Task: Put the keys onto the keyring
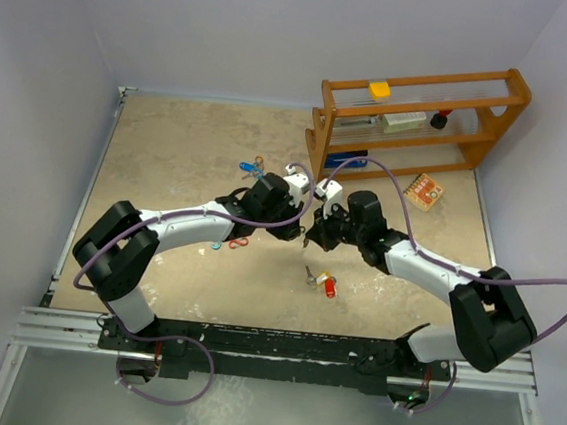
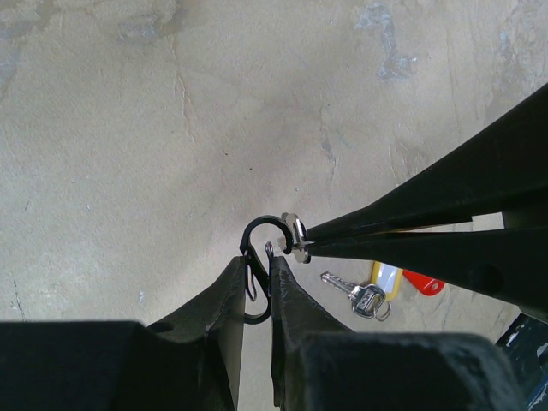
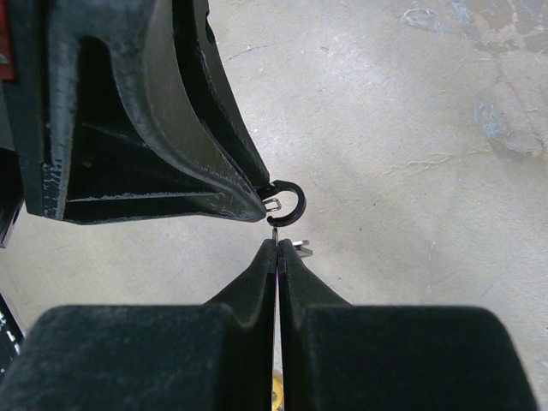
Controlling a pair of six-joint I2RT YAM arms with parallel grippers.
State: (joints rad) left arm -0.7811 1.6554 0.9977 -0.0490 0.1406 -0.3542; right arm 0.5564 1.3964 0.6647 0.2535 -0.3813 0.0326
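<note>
My left gripper [image 2: 257, 265] is shut on a black S-shaped keyring clip [image 2: 257, 227], with its upper hook sticking out past the fingertips. My right gripper [image 3: 276, 244] is shut on a small silver key [image 2: 295, 237]. Only the key's metal end shows at the fingertips, and it touches the clip's open hook [image 3: 294, 205]. The grippers meet tip to tip above the table's middle, left [image 1: 297, 232] and right [image 1: 311, 237]. Another silver key [image 2: 355, 291] with yellow [image 2: 385, 276] and red [image 2: 422, 281] tags lies on the table just below [image 1: 322, 280].
A wooden rack [image 1: 418, 120] stands at the back right, with an orange notebook [image 1: 424, 191] in front of it. Small coloured clips lie behind the left arm [image 1: 250, 169] and beside it [image 1: 239, 240]. The table is beige and mottled.
</note>
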